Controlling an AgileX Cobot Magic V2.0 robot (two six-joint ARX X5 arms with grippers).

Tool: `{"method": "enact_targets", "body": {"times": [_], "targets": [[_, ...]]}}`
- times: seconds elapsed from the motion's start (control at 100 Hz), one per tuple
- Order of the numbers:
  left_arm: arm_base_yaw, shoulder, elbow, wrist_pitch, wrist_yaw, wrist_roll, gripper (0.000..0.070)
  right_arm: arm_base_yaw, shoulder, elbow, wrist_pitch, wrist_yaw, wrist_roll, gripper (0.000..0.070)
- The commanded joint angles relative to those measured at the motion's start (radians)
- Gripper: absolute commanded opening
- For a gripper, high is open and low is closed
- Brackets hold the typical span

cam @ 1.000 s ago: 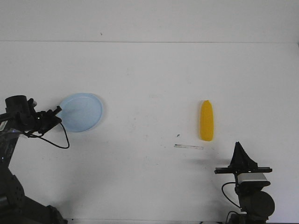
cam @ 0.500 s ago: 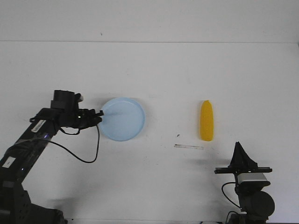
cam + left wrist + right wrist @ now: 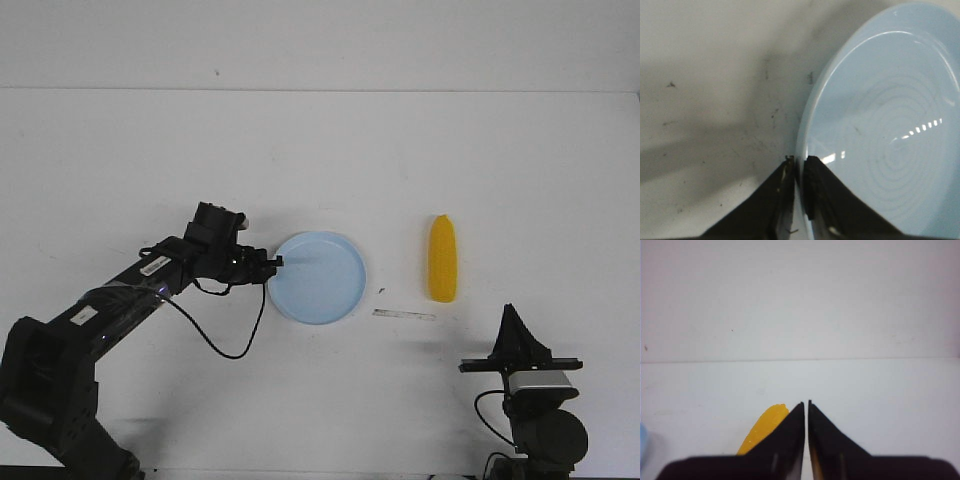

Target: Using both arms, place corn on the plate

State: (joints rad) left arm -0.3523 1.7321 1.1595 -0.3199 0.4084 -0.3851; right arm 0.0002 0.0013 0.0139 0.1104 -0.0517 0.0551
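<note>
Front view: left gripper (image 3: pixel 272 262) is pinched onto the left rim of the pale blue plate (image 3: pixel 320 280), holding it mid-table. The corn (image 3: pixel 442 259) lies on the table (image 3: pixel 320 150) just right of the plate, not touching, long axis running away from the robot, tapered end far. Right gripper (image 3: pixel 517 335) sits clenched and empty, near-right; corn is ahead and to the left of it, so it's the nearer arm.

Plate (image 3: pixel 880 145) rim between closed jaws
</note>
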Motion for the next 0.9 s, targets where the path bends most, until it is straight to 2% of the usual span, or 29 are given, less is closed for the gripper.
{"method": "enact_targets", "body": {"times": [0.0,0.1,0.28,0.44,0.48,0.59,0.72,0.89], "targets": [[-0.01,0.018,0.011,0.005,-0.013,-0.021,0.0166,0.0,0.0,-0.001,0.012,0.0,-0.005,0.0011],[-0.016,0.012,0.011,0.006,-0.017,-0.02,0.0207,0.0,0.0,-0.001,0.012,0.0,-0.005,0.0012],[0.003,-0.062,0.011,-0.016,-0.018,-0.006,0.0206,0.0,0.0,-0.001,0.012,0.0,-0.005,0.0011],[0.047,-0.177,0.011,-0.015,-0.038,0.047,0.0194,0.0,0.0,-0.001,0.012,0.0,-0.005,0.0012],[0.055,-0.204,0.011,-0.015,-0.063,0.066,0.0179,0.0,0.0,-0.001,0.012,0.0,-0.005,0.0012],[0.071,-0.276,0.0,0.003,-0.179,0.135,0.0041,0.0,0.0,-0.001,0.012,0.0,-0.005,0.0011],[0.078,-0.381,-0.084,0.138,-0.303,0.195,0.0024,0.0,0.0,-0.001,0.012,0.0,-0.005,0.0012],[0.089,-0.55,-0.285,0.419,-0.387,0.271,0.0024,0.0,0.0,-0.001,0.013,0.0,-0.005,0.0011]]}}
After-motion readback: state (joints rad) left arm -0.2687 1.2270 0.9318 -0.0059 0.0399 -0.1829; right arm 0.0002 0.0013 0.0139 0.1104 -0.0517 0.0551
